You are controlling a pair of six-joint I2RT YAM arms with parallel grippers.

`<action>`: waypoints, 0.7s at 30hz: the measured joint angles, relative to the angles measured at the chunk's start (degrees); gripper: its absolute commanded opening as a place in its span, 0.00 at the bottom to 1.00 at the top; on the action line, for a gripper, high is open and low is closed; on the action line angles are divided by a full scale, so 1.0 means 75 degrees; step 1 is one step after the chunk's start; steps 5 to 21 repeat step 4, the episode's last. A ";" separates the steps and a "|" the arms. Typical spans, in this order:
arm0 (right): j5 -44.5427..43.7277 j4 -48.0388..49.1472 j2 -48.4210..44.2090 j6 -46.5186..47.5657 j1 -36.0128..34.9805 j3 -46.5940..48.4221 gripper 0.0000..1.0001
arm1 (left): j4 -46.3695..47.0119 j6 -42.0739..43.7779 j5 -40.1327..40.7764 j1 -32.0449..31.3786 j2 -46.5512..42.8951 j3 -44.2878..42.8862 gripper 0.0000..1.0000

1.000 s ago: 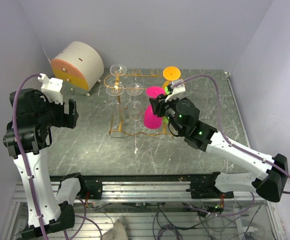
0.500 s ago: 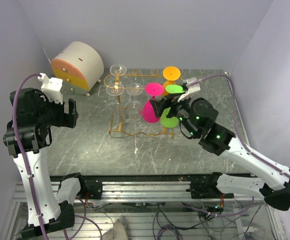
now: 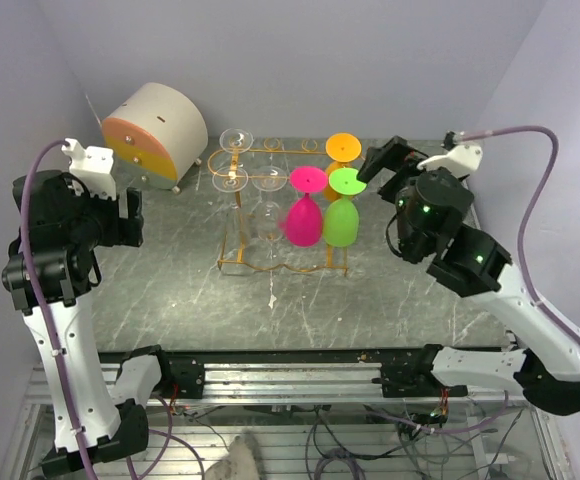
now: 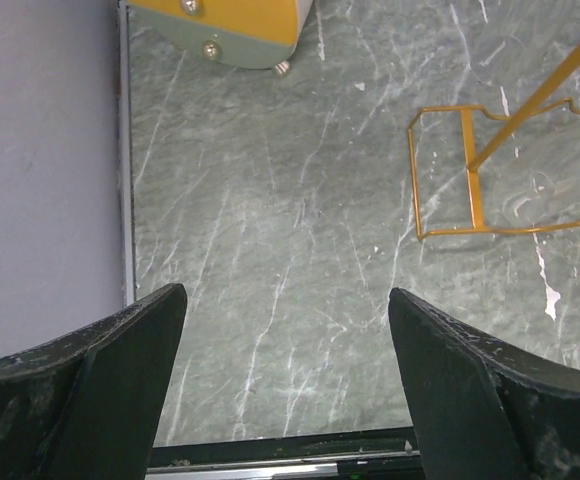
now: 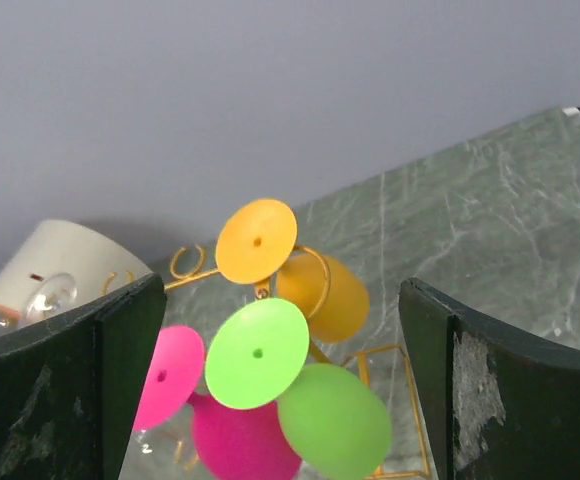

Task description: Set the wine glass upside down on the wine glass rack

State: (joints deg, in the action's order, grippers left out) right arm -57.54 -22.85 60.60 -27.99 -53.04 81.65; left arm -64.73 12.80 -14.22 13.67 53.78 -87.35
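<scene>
The gold wire wine glass rack [image 3: 270, 152] stands at the middle back of the table. A green wine glass [image 3: 341, 222] hangs from it upside down, its round foot on top, beside a pink glass [image 3: 303, 222] and in front of an orange one [image 3: 342, 147]. My right gripper [image 3: 372, 167] is open just right of the green foot and holds nothing. In the right wrist view the green glass [image 5: 300, 385] hangs free between and beyond the spread fingers [image 5: 120, 335]. My left gripper [image 3: 130, 215] is open at the left, over bare table [image 4: 285, 300].
Three clear glasses [image 3: 236, 140] hang upside down on the rack's left half. A beige drum-shaped box with an orange face [image 3: 155, 125] sits at the back left. The rack's base wire [image 4: 467, 170] lies on the marble top. Walls close in the left, back and right.
My right gripper has opened, let go of the green glass and drawn back up and to the right. The green glass now hangs on the rack. The left arm shifted slightly.
</scene>
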 measured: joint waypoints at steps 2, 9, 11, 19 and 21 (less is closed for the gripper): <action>-0.0207 0.0093 0.0256 0.0102 -0.0003 0.0102 1.00 | 0.0070 -0.0026 0.0093 0.0000 0.0017 0.0003 0.93; -0.0280 0.0673 0.0041 0.0650 -0.0009 -0.0764 1.00 | 0.0192 -0.0047 0.0195 0.0003 0.0017 0.0006 0.93; -0.0280 0.0673 0.0041 0.0650 -0.0009 -0.0764 1.00 | 0.0192 -0.0047 0.0195 0.0003 0.0017 0.0006 0.93; -0.0280 0.0673 0.0041 0.0650 -0.0009 -0.0764 1.00 | 0.0192 -0.0047 0.0195 0.0003 0.0017 0.0006 0.93; -0.0280 0.0673 0.0041 0.0650 -0.0009 -0.0764 1.00 | 0.0192 -0.0047 0.0195 0.0003 0.0017 0.0006 0.93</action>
